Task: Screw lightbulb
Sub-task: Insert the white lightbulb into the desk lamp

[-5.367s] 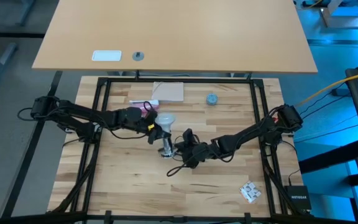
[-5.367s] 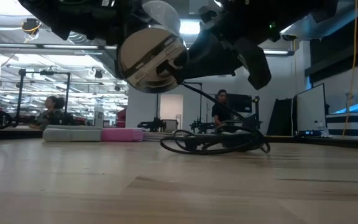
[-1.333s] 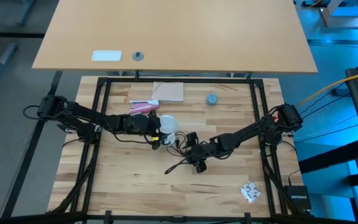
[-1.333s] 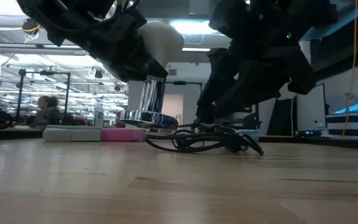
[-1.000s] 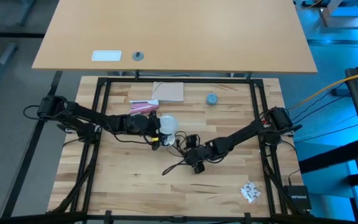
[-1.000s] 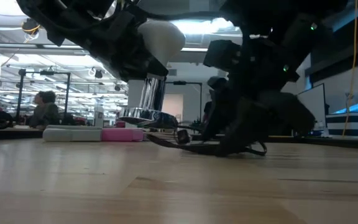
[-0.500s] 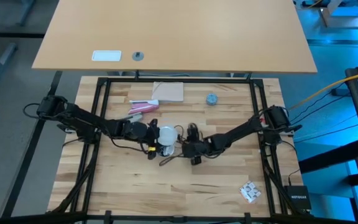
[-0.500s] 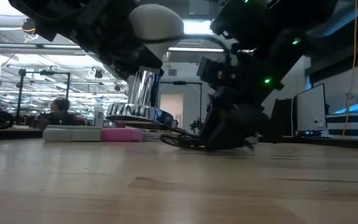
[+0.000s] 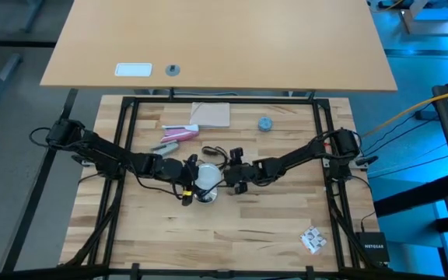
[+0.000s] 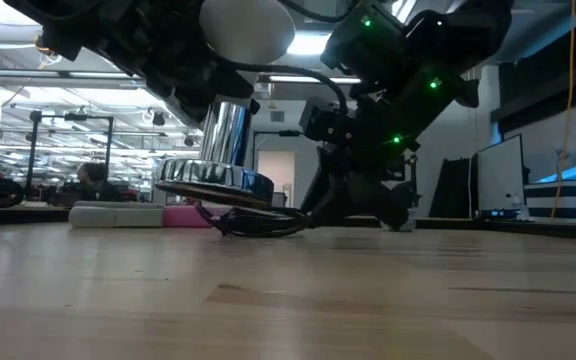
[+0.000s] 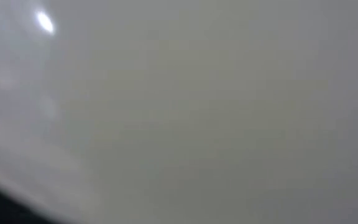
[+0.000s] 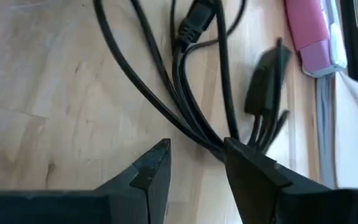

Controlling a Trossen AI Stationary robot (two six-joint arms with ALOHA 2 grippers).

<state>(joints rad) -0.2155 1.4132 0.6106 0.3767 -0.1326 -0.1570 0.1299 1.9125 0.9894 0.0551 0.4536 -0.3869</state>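
From above, we see both arms meeting at the middle of the wooden table (image 9: 271, 225). Our left gripper (image 9: 191, 173) is clamped on the lightbulb (image 9: 206, 176), whose white globe partly hides the socket (image 9: 205, 195) beneath it. The right gripper (image 9: 230, 175) sits just beside the bulb, by the coiled black cord (image 9: 212, 152). A small blue-grey cap (image 9: 264, 124) lies well apart, toward the far edge.

From table height, the lightbulb (image 10: 247, 29) stands upright, screw base down into the silvery socket (image 10: 214, 178), whose flared plate tilts clear of the wood with the cord (image 10: 258, 225) trailing under it. The right arm's dark body hangs just beside it.

The left wrist camera shows only frosted white: the lightbulb (image 11: 216, 112) is pressed right against the lens, which fits a closed grip.

The right wrist view shows our right gripper (image 12: 194, 162) with fingers (image 12: 151, 168) parted over the cord (image 12: 166, 93); nothing is pinched between them, and a pink item (image 12: 312, 31) lies beyond.

To thread well, we judge the socket must be steadied first, since it tilts and would likely spin with the bulb. Then we keep the bulb in line with the socket, turning gently without pressing sideways.
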